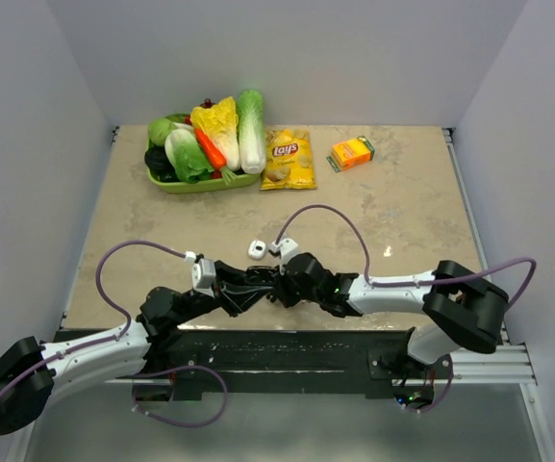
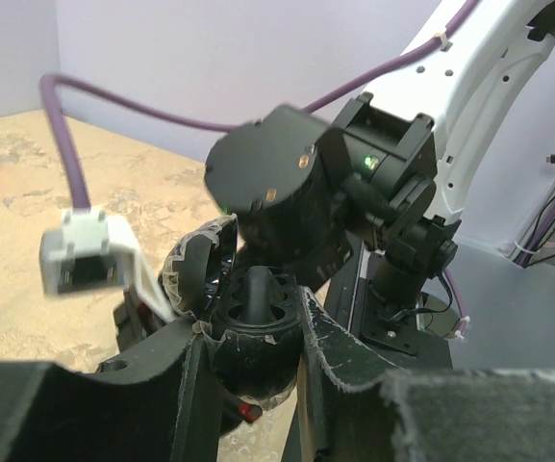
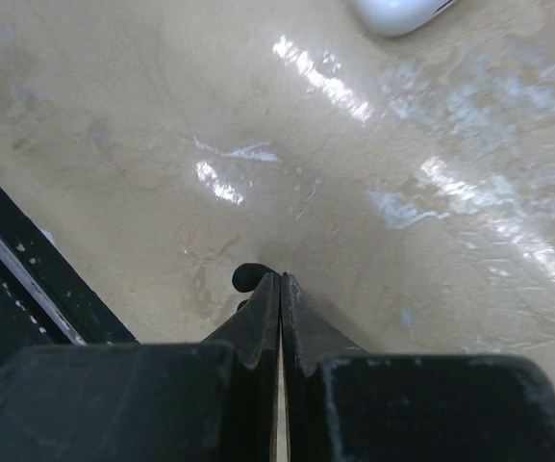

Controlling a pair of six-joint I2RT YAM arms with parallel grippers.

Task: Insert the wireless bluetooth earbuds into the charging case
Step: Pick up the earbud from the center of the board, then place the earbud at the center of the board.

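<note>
In the left wrist view the charging case (image 2: 250, 354) is a round black shell with its lid (image 2: 198, 265) tipped open to the left. My left gripper (image 2: 253, 332) is shut on it, one finger on each side. The right arm's wrist (image 2: 277, 188) hangs close above and behind the case. Down at the table my right gripper (image 3: 280, 279) is shut, its fingertips pressed together with nothing between them. One of the wireless bluetooth earbuds (image 3: 247, 277), tiny and black, lies on the table against the outer side of the left fingertip. From above, both grippers meet near the table's front middle (image 1: 272, 284).
A green tray (image 1: 176, 183) of toy vegetables stands at the back left, with a yellow chip bag (image 1: 289, 159) and an orange box (image 1: 351, 153) to its right. A small white object (image 1: 256, 248) lies just beyond the grippers. The black base plate (image 3: 17, 279) borders the right gripper's left.
</note>
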